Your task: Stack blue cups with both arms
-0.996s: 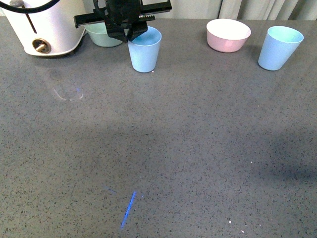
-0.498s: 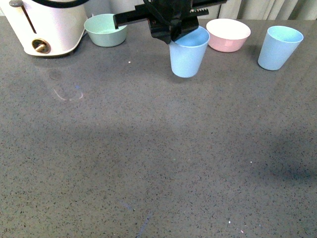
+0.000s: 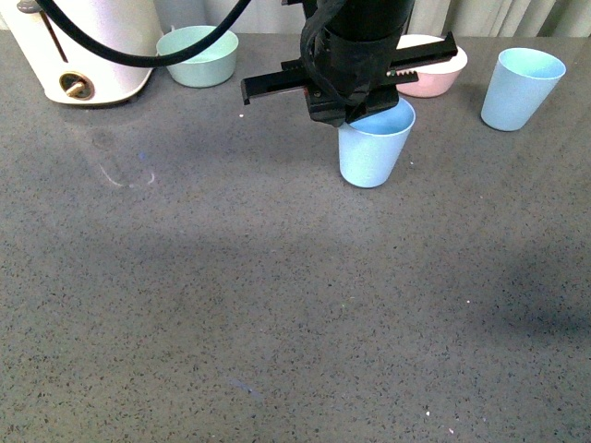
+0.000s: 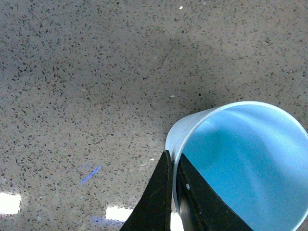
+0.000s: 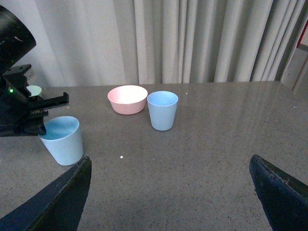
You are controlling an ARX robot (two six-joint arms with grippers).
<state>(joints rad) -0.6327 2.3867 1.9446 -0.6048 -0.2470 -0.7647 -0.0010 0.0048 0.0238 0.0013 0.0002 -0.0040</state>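
The left gripper (image 3: 355,114) is positioned over the far half of the worktop (image 3: 277,305), slightly right of the middle. Its fingers (image 4: 159,197) are narrowed onto the rim of one blue cup (image 3: 374,155): in the left wrist view one finger is seen outside the wall and the other inside it. The cup is held upright with its mouth up. It cannot be told whether its base touches the worktop.

The second blue cup (image 3: 519,90) is standing upright near the far right corner of the worktop, well apart from the held cup and not touched by either arm.

A pink bowl (image 3: 440,76) is placed at the far edge, between the two cups and partly hidden behind the left gripper. A pale green bowl (image 3: 196,55) is placed at the far edge, left of the middle. A white appliance (image 3: 88,46) is located at the far left corner, just beside the green bowl.

The right gripper (image 5: 169,162) is seen only in its own wrist view. Its fingers (image 5: 284,195) are spread wide and nothing is held between them. It is raised above the worktop and pointed toward the second cup and the pink bowl.
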